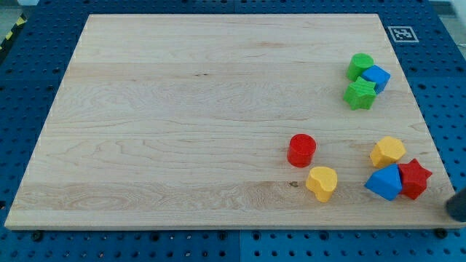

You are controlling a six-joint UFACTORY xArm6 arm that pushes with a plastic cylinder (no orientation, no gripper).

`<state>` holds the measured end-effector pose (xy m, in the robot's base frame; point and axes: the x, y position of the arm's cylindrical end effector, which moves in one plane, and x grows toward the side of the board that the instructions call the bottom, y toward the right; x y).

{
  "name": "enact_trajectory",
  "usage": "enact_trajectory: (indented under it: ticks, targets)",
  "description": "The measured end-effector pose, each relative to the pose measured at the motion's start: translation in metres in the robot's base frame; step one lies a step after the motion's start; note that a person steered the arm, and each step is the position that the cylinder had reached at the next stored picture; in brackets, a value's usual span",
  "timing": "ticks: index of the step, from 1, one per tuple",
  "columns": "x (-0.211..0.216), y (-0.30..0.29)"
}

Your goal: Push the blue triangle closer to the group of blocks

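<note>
**Board stock: gripper at lower right corner**

My tip (450,211): dark, blurred, at the view's right edge, just off the wooden board (182,116); a gripper is fitted, but nothing is held.
Nearest: red star (415,177), touching blue triangle (385,183) on its left.
Above them: yellow block (387,151).
Further left: yellow heart (322,182), red cylinder (301,149).
Upper right, well apart: green cylinder (360,65), blue cube (376,77), green star (360,94), clustered together.
</note>
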<state>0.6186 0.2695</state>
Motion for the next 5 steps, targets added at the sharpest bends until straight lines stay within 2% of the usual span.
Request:
enact_trajectory:
  ticks: [3,5]
  targets:
    - [-0.004,-0.056]
    - [-0.019,-0.057]
